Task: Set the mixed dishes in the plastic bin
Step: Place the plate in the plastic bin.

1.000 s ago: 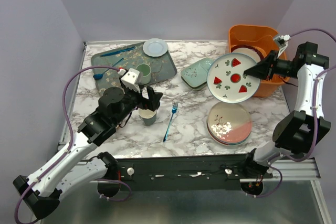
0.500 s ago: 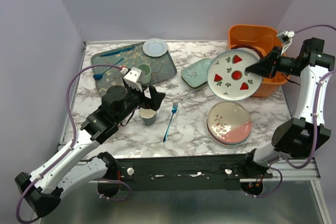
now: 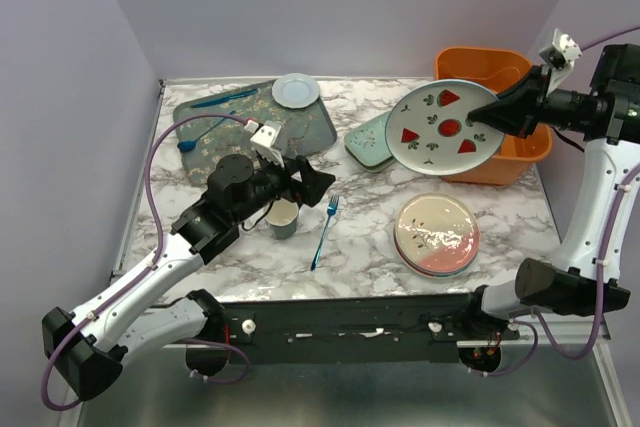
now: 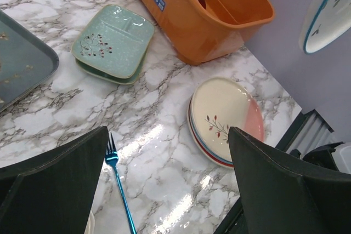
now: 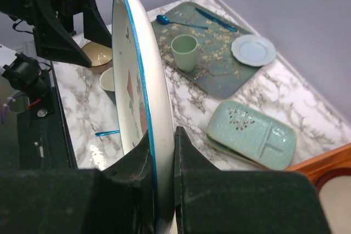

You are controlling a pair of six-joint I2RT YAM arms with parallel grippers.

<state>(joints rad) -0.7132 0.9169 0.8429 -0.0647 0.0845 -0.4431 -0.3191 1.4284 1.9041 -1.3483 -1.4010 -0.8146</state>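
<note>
The right claw [image 3: 480,125], clamped on the white round plate with red marks [image 3: 440,129], holds it tilted in the air beside the deep orange plastic bin [image 3: 505,162], the left claw [image 3: 312,182] apart, with the pink round plates [image 3: 436,235] and pale-green divided dish [image 3: 366,143] left on the table [image 3: 370,217].

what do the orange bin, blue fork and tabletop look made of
Orange bin: plastic, by its even colour, sheen and moulded rim.
Blue fork: probably metal with a shiny blue finish.
Tabletop: glossy marble pattern; stone or laminate, can't tell.
</note>
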